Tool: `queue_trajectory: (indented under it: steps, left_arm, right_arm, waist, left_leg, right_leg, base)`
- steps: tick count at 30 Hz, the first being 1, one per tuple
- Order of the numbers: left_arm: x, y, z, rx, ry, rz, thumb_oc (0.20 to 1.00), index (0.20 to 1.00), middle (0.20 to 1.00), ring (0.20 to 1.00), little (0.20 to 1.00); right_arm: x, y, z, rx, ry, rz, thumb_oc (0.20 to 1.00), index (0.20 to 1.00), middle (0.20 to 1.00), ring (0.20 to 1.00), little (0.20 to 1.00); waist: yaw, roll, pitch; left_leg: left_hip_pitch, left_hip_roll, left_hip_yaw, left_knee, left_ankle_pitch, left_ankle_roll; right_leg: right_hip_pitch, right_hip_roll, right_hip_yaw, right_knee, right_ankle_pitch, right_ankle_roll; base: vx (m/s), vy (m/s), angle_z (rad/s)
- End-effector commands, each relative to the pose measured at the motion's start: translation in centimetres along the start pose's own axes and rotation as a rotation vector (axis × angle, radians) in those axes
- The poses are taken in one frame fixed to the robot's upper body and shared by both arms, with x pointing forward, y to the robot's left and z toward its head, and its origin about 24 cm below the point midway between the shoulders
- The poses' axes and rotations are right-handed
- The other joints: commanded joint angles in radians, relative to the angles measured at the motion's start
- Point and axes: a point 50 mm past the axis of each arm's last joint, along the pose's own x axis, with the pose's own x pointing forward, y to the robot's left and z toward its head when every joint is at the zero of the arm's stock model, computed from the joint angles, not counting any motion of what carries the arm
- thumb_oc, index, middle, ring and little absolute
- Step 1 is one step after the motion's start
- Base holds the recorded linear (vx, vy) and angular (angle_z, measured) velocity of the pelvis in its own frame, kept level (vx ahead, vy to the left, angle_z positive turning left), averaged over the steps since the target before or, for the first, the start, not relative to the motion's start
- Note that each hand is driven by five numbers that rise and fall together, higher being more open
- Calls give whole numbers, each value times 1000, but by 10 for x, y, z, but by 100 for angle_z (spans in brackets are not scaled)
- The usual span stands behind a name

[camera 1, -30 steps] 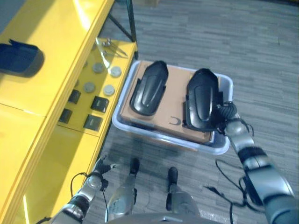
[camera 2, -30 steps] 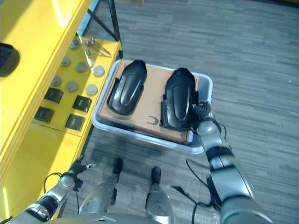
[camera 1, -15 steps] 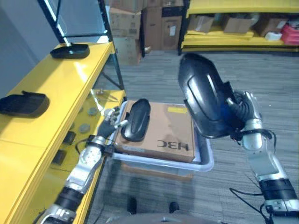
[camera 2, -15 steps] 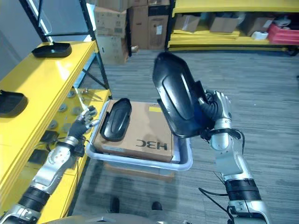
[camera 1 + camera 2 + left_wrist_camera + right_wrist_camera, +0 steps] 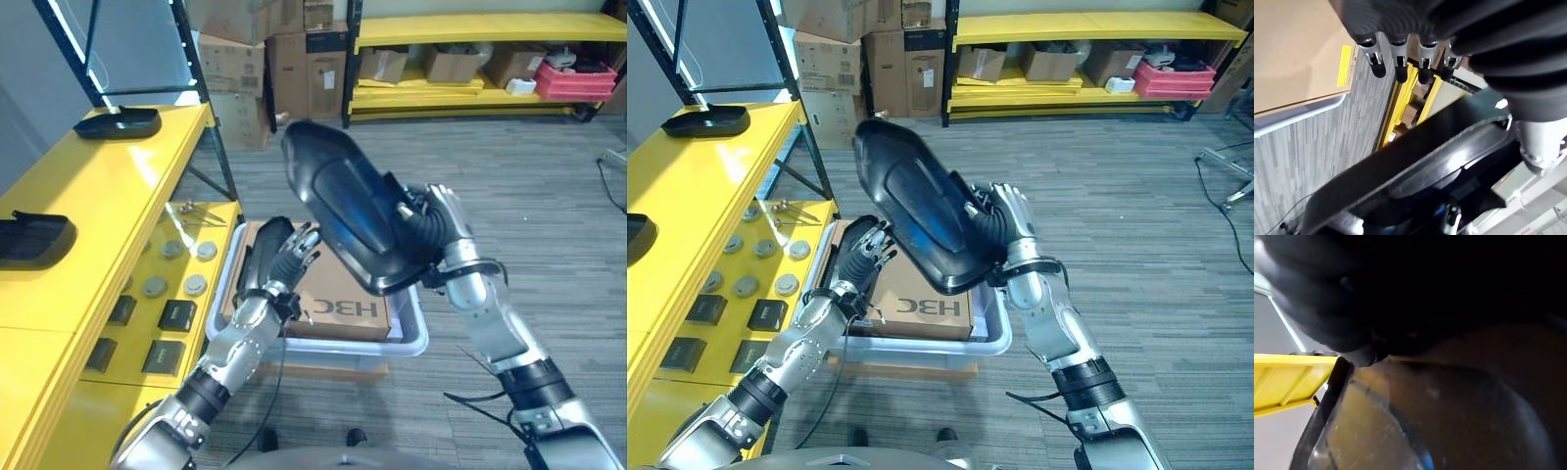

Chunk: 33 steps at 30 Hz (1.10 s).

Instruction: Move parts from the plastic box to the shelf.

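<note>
A glossy black part (image 5: 353, 220) with a bluish sheen is filling the centre of the frame, above a printed tan cardboard box (image 5: 343, 304) that is sitting inside a pale translucent plastic box (image 5: 411, 338). Bright yellow is covering the shelf (image 5: 88, 186) along the left side, where two more black parts (image 5: 118, 122) and grey discs (image 5: 181, 284) and small black blocks (image 5: 176, 315) are lying. The floor (image 5: 549, 206) is showing a grey striped weave, and a red bin (image 5: 578, 78) is glowing in the upper right among brown cartons (image 5: 235, 64).
</note>
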Motion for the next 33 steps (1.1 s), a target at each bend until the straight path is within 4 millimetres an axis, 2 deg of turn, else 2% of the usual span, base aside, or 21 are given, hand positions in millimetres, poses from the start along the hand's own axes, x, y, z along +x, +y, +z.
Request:
queue_trajectory:
  steps: [1, 7, 9, 10, 11, 17, 18, 19, 21, 24, 25, 26, 27, 30, 31, 33]
  left_arm:
    - [16, -20, 13, 39, -39, -86, 1000, 1000, 1000, 1000, 1000]
    - [25, -35, 20, 77, -57, -134, 1000, 1000, 1000, 1000, 1000]
    - [25, -35, 20, 77, -58, -134, 1000, 1000, 1000, 1000, 1000]
    - [28, -40, 28, 92, -92, -147, 843, 843, 843, 843, 843]
    - [29, -40, 31, 107, -108, -143, 200, 200, 200, 200, 200]
    - [32, -38, 44, 158, -190, -89, 200, 200, 200, 200, 200]
    - [31, -36, 46, 160, -210, -63, 200, 200, 200, 200, 200]
    - [31, -34, 46, 171, -216, -53, 200, 200, 200, 200, 200]
    - [29, -25, 54, 179, -274, 35, 200, 200, 200, 200, 200]
    - [28, -23, 57, 187, -300, 60, 200, 200, 200, 200, 200]
    - [28, -23, 58, 188, -306, 65, 200, 200, 200, 200, 200]
    - [28, -21, 59, 195, -312, 73, 200, 200, 200, 200, 200]
    - [28, -18, 59, 206, -315, 81, 200, 200, 200, 200, 200]
    - [25, -11, 63, 235, -333, 108, 200, 200, 200, 200, 200]
    - [20, 2, 68, 251, -363, 166, 200, 200, 200, 200, 200]
    - [15, 14, 70, 264, -381, 232, 200, 200, 200, 200, 200]
  right_arm:
    - [22, -27, 35, 36, -190, -117, 200, 200, 200, 200, 200]
    - [25, -9, 59, 135, -280, -23, 200, 200, 200, 200, 200]
    - [25, -9, 59, 135, -280, -23, 200, 200, 200, 200, 200]
    - [23, -4, 70, 182, -323, 15, 200, 200, 200, 200, 200]
    - [21, -1, 74, 204, -338, 29, 200, 200, 200, 200, 200]
    - [5, 21, 98, 401, -406, 157, 200, 200, 200, 200, 200]
    - [-3, 34, 101, 514, -377, 207, 200, 200, 200, 200, 200]
    - [-4, 37, 106, 528, -390, 224, 200, 200, 200, 200, 200]
    - [-14, 62, 126, 722, -389, 347, 200, 200, 200, 200, 200]
    - [-20, 71, 136, 807, -401, 415, 200, 200, 200, 200, 200]
    - [-21, 71, 139, 822, -417, 444, 310, 310, 310, 310, 310]
    - [-21, 70, 143, 804, -450, 466, 896, 896, 896, 896, 896]
    - [-21, 68, 145, 799, -472, 474, 1000, 1000, 1000, 1000, 1000]
    - [-22, 61, 141, 823, -467, 461, 1000, 1000, 1000, 1000, 1000]
    - [-25, 58, 123, 921, -366, 415, 1000, 1000, 1000, 1000, 1000]
    - [-33, 65, 100, 1053, -207, 364, 1000, 1000, 1000, 1000, 1000]
  waist:
    - [25, -42, -60]
    - [28, -51, -59]
    - [28, -51, -59]
    - [28, -53, -59]
    - [29, -54, -59]
    - [27, -56, -55]
    - [23, -54, -51]
    - [23, -53, -49]
    - [24, -50, -43]
    - [25, -52, -41]
    - [26, -53, -40]
    - [28, -54, -39]
    - [28, -55, -40]
    - [29, -58, -42]
    - [27, -59, -42]
    - [22, -59, -39]
  left_leg:
    - [43, 49, 32, 4, -84, -27]
    - [42, 45, 34, 4, -82, -25]
    - [43, 45, 34, 4, -82, -25]
    - [43, 44, 35, 4, -82, -26]
    - [44, 44, 35, 4, -81, -27]
    - [45, 45, 39, 4, -80, -29]
    - [46, 45, 42, 4, -79, -28]
    - [47, 45, 44, 4, -80, -28]
    - [54, 49, 54, 4, -79, -30]
    - [54, 50, 58, 4, -77, -30]
    - [54, 51, 59, 4, -77, -31]
    - [54, 51, 60, 4, -76, -32]
    - [54, 51, 60, 4, -76, -32]
    - [55, 51, 62, 4, -77, -33]
    - [56, 52, 66, 4, -77, -33]
    - [64, 53, 72, 4, -86, -33]
  right_leg:
    - [4, -32, 28, 13, -60, 42]
    - [2, -32, 33, 11, -55, 44]
    - [2, -32, 33, 11, -55, 44]
    - [2, -32, 34, 12, -54, 43]
    - [2, -33, 33, 12, -54, 43]
    - [4, -35, 33, 13, -55, 42]
    - [1, -34, 35, 16, -55, 41]
    - [0, -34, 37, 16, -56, 40]
    - [0, -32, 43, 15, -55, 37]
    - [-1, -31, 44, 15, -54, 36]
    - [0, -31, 45, 15, -53, 36]
    - [0, -31, 45, 14, -53, 36]
    - [0, -31, 45, 13, -53, 36]
    - [1, -32, 47, 10, -51, 37]
    - [-2, -32, 49, 11, -50, 39]
    - [5, -33, 51, 9, -54, 40]
  base:
    - [-9, 14, -4]
    - [0, 0, 0]
    - [-1, 5, -4]
    - [-3, 4, -7]
    - [-7, 2, -7]
    - [-7, -1, -1]
    - [-31, 3, 0]
    - [-40, 3, -5]
    - [-30, -1, -9]
    - [-21, -1, -7]
    - [-21, -3, -6]
    - [-22, -8, -6]
    - [-14, -8, -8]
    - [-5, -4, -3]
    - [0, 0, 0]
    - [0, 0, 0]
